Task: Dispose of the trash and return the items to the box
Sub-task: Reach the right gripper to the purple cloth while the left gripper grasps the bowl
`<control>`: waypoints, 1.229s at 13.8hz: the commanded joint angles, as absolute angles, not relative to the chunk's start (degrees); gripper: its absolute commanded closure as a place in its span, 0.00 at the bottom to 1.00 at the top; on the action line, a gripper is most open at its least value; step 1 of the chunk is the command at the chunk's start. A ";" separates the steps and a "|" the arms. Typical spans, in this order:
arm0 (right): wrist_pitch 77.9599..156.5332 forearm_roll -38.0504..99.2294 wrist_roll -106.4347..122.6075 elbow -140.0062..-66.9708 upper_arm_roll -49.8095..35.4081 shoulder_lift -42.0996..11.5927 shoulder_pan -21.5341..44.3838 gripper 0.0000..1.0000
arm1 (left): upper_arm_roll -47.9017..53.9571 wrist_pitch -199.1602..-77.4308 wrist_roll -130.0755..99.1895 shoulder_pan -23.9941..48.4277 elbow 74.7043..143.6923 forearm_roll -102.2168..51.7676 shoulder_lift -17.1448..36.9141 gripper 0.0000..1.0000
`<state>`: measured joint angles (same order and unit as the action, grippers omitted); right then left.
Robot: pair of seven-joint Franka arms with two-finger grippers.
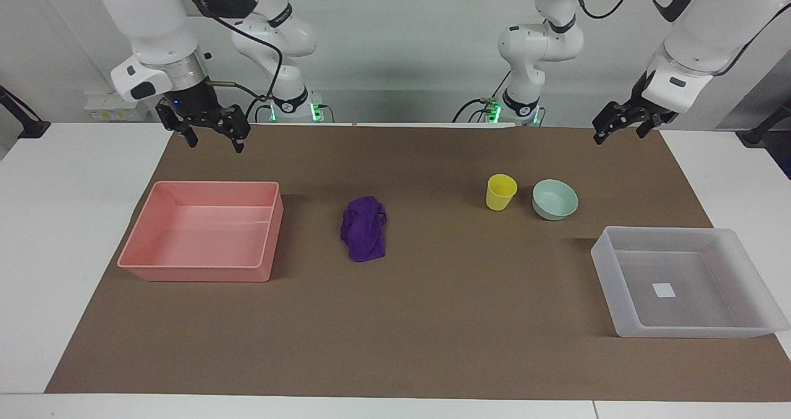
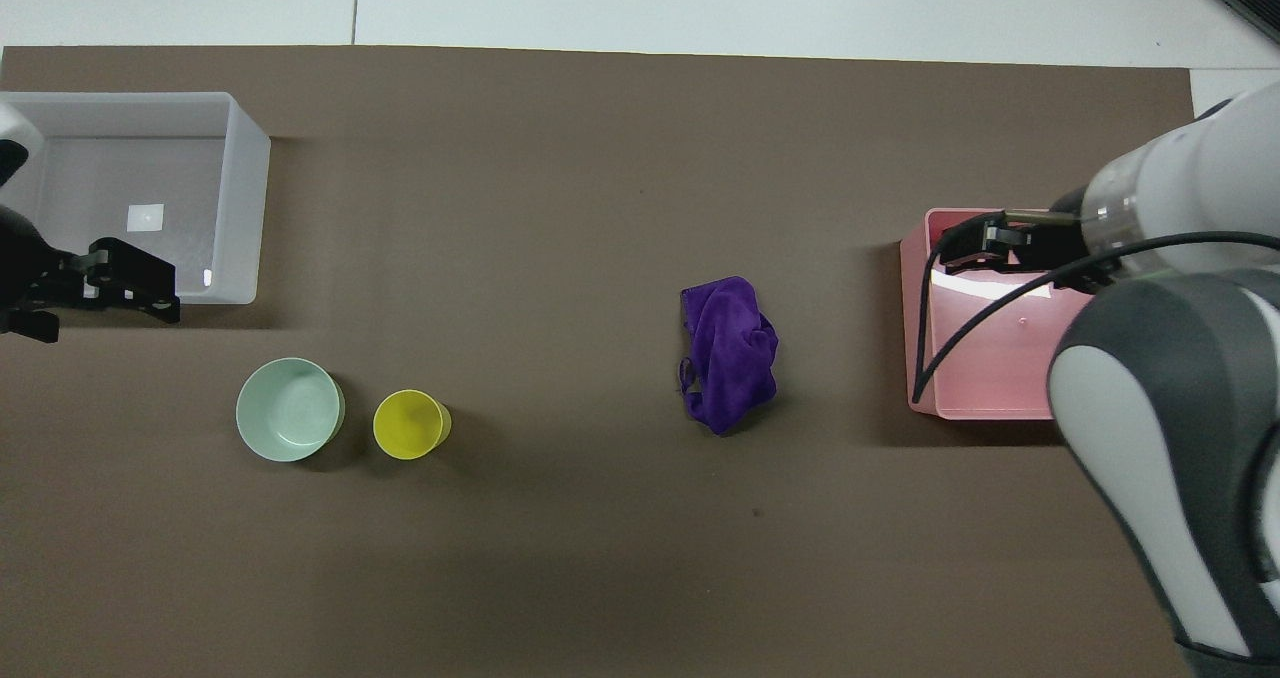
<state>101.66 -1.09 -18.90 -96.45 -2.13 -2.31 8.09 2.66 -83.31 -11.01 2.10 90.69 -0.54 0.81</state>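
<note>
The purple cloth wad lies on the brown mat near the middle, between the two trays. The yellow cup stands upright beside the mint-green bowl. The translucent box, with its white label, sits empty at the left arm's end. My right gripper is open and empty, raised over the edge of the pink tray nearest the cloth. My left gripper is open and empty, raised by the mat's corner near the box.
The pink tray sits empty at the right arm's end. The right arm covers much of it in the overhead view. A brown mat covers the white table.
</note>
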 commanded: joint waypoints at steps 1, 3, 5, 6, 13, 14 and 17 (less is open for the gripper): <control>106.50 -0.18 -23.19 -98.69 -2.02 -4.21 12.37 0.00 | 2.11 -94.17 -10.46 1.85 102.79 -0.70 -1.14 0.00; 111.07 -0.09 -27.14 -100.54 -2.11 -6.23 15.45 0.00 | 1.93 -100.25 -10.28 1.85 110.78 -0.44 -2.36 0.00; 117.04 0.00 -29.26 -104.65 -2.11 -7.12 17.92 0.00 | 1.93 -110.78 -10.20 0.54 122.11 -0.35 -6.05 0.00; 120.12 0.00 -29.35 -107.20 -2.11 -7.29 18.97 0.00 | 2.02 -116.05 -10.02 -0.52 127.04 -0.35 -7.02 0.00; 136.38 -0.53 -30.41 -121.18 -2.11 -8.96 23.11 0.00 | 2.11 -127.15 -7.91 -2.19 138.67 -0.44 -5.80 0.00; 139.80 -0.61 -30.50 -122.94 -2.11 -9.40 23.72 0.00 | 2.11 -128.74 -7.91 -2.28 139.74 -0.44 -5.71 0.09; 145.02 -1.05 -30.67 -125.33 -2.02 -10.81 24.70 0.08 | 2.11 -130.51 -8.17 -1.76 140.45 -0.44 -3.61 0.60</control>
